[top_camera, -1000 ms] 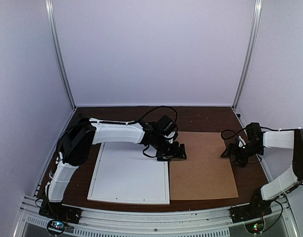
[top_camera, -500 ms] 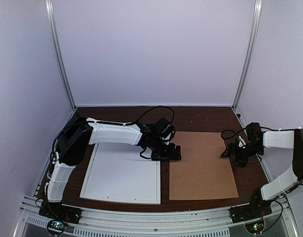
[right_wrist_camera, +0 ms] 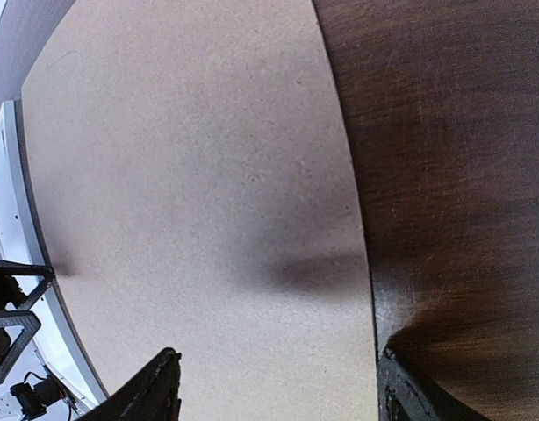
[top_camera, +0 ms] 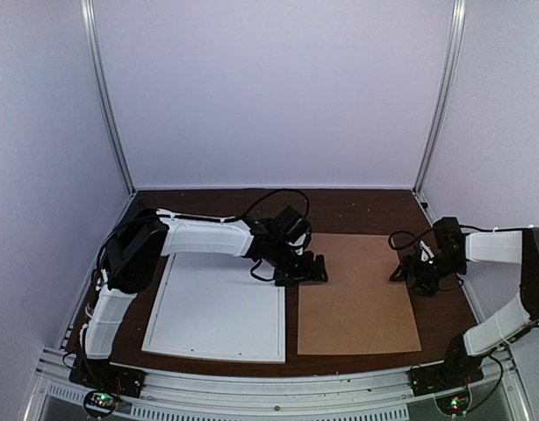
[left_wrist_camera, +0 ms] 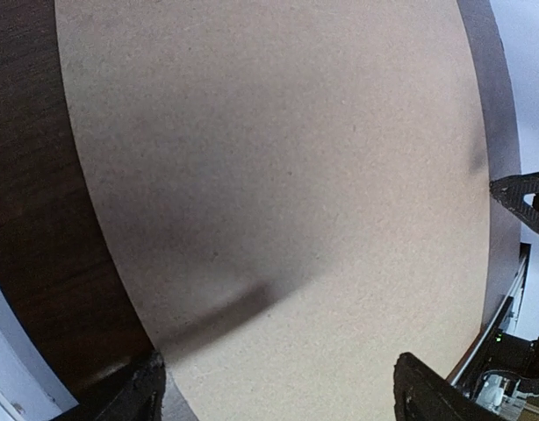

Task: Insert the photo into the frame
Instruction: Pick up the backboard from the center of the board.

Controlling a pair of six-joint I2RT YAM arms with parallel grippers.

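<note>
The white frame (top_camera: pixel 215 307) lies flat at the front left, a thin rim around a plain white inside. No red sunset print shows in any view. The brown backing board (top_camera: pixel 357 294) lies to its right, apart by a narrow gap. My left gripper (top_camera: pixel 306 267) is open and empty, low over the board's left edge; in the left wrist view (left_wrist_camera: pixel 283 395) that edge runs between the fingers. My right gripper (top_camera: pixel 419 272) is open and empty at the board's right edge; in the right wrist view (right_wrist_camera: pixel 278 390) the edge lies between the fingers.
The dark wood table (top_camera: pixel 366 206) shows behind the board and frame. White enclosure walls and metal posts (top_camera: pixel 107 96) surround it. A strip of the frame (right_wrist_camera: pixel 10 193) shows at the left of the right wrist view.
The frame has slid left, away from the board, opening a gap. My left gripper went left with it, then back right over the board's left edge. My right gripper has edged slightly left.
</note>
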